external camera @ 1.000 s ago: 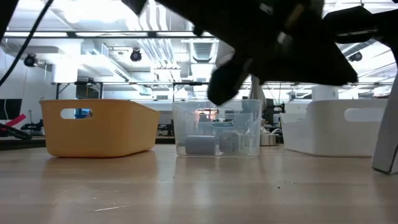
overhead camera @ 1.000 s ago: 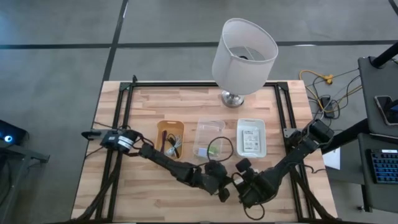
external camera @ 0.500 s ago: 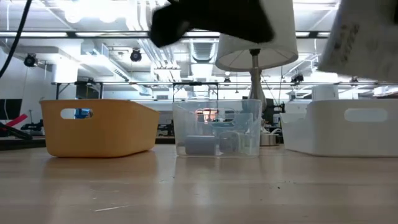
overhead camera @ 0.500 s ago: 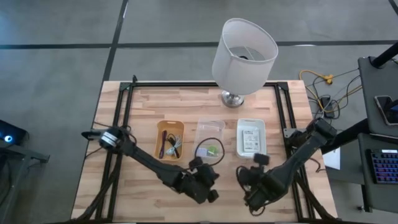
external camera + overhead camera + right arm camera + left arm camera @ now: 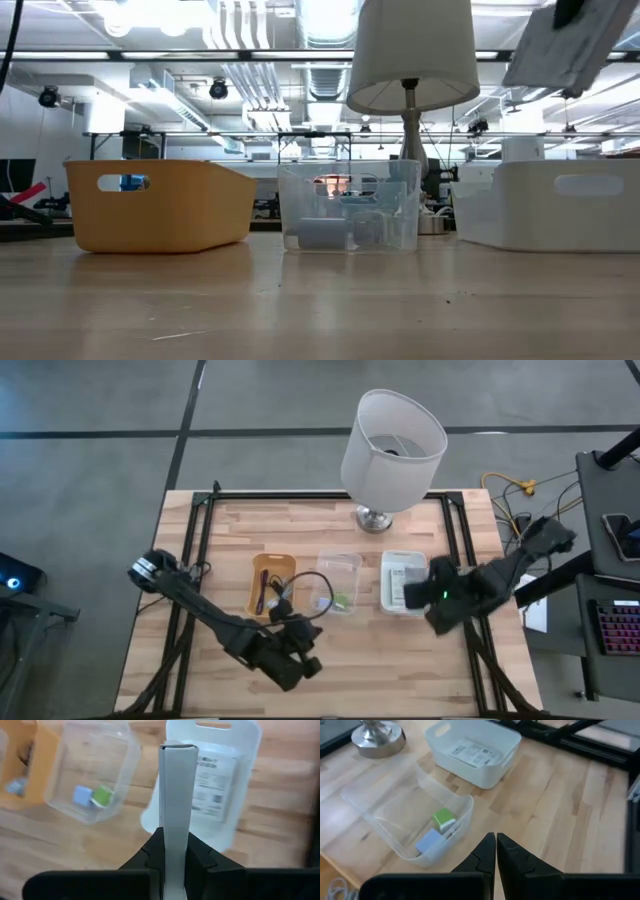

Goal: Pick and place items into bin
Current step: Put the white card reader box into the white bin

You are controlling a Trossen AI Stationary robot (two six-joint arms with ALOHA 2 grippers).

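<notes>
Right claw [image 5: 174, 851] now carries packet [image 5: 175, 795] above white bin [image 5: 404, 582], left claw [image 5: 496, 851] withdrawn

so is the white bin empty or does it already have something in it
Not empty. A flat printed packet already lies on the floor of the white bin, and the right gripper holds a second packet above it.
</notes>
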